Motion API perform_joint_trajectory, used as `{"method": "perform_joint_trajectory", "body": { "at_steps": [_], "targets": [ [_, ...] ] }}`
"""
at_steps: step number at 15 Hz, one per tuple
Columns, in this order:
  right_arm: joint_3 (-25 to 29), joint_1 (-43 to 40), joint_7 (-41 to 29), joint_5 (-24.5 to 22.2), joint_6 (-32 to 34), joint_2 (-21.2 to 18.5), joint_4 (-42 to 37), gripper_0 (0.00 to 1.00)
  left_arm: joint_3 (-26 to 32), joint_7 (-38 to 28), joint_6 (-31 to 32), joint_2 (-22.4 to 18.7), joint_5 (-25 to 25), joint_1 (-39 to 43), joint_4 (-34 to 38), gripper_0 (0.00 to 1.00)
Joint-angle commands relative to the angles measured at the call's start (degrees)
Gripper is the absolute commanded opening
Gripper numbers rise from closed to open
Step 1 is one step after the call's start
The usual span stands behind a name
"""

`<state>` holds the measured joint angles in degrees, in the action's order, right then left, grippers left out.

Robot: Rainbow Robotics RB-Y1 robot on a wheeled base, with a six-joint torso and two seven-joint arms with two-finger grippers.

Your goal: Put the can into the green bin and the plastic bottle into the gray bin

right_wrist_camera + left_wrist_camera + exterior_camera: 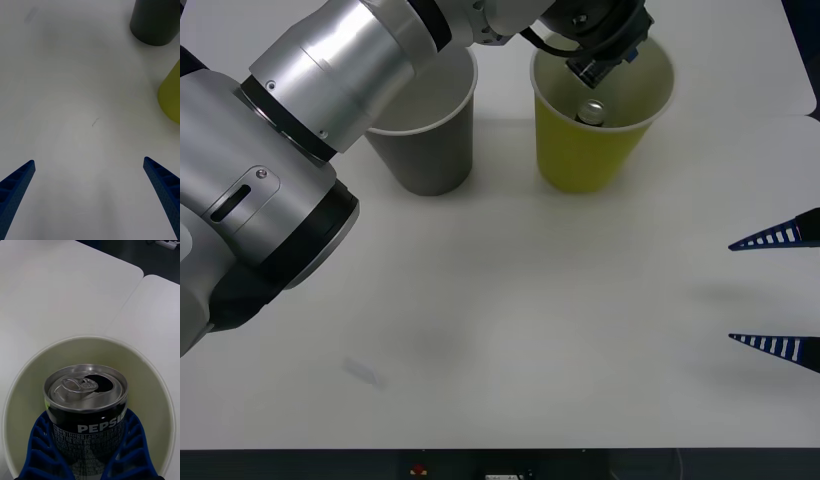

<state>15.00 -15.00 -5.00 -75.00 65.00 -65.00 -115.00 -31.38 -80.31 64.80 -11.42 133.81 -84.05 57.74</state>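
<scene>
Left gripper clamps black "PEPSI" silver-topped metal can inside yellow-green tapered bin; right gripper at 3 o'clock, spread wide, empty.

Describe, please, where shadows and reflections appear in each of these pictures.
Front view: soft shadows lie on the table beside the right gripper, and the left arm's silver shell shows glare. Left wrist view: the can top gleams, held by the left gripper inside the green bin. Right wrist view: even light, faint shadows.

Left arm covers part of the gray bin's rim. Can's lower half cut off at frame edge. Right hand cropped, only fingertips visible.
</scene>
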Motion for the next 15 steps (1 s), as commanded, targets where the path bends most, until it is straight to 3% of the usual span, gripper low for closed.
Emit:
{"method": "perform_joint_trajectory", "body": {
  "at_steps": [1, 3, 4, 6, 9, 13, 15],
  "targets": [
    [0.0, 0.0, 0.0, 0.0, 0.0, 0.0, 0.0, 1.00, 0.0, 1.1, 0.9, 0.0, 0.2, 0.0, 0.0, 0.58],
    [0.0, 0.0, 0.0, 0.0, 0.0, 0.0, 0.0, 1.00, 0.0, 1.8, 2.2, 0.0, 1.3, 0.0, 0.0, 0.94],
    [0.0, 0.0, 0.0, 0.0, 0.0, 0.0, 0.0, 1.00, 0.0, 1.9, 2.3, 0.0, 1.3, 0.0, 0.0, 1.00],
    [0.0, 0.0, 0.0, 0.0, 0.0, 0.0, 0.0, 1.00, 0.2, 3.0, 2.3, -0.1, 0.6, 0.0, 0.2, 1.00],
    [0.0, 0.0, 0.0, 0.0, 0.0, 0.0, 0.0, 1.00, 3.1, 9.4, 2.3, -2.6, -5.6, 2.8, 2.8, 1.00],
    [0.0, 0.0, 0.0, 0.0, 0.0, 0.0, 0.0, 1.00, 12.6, 18.0, 12.2, -5.8, -10.1, 6.8, 9.9, 1.00],
    [0.0, 0.0, 0.0, 0.0, 0.0, 0.0, 0.0, 1.00, 15.4, 21.2, 13.9, -7.8, -11.6, 10.9, 16.1, 1.00]
  ]
}}
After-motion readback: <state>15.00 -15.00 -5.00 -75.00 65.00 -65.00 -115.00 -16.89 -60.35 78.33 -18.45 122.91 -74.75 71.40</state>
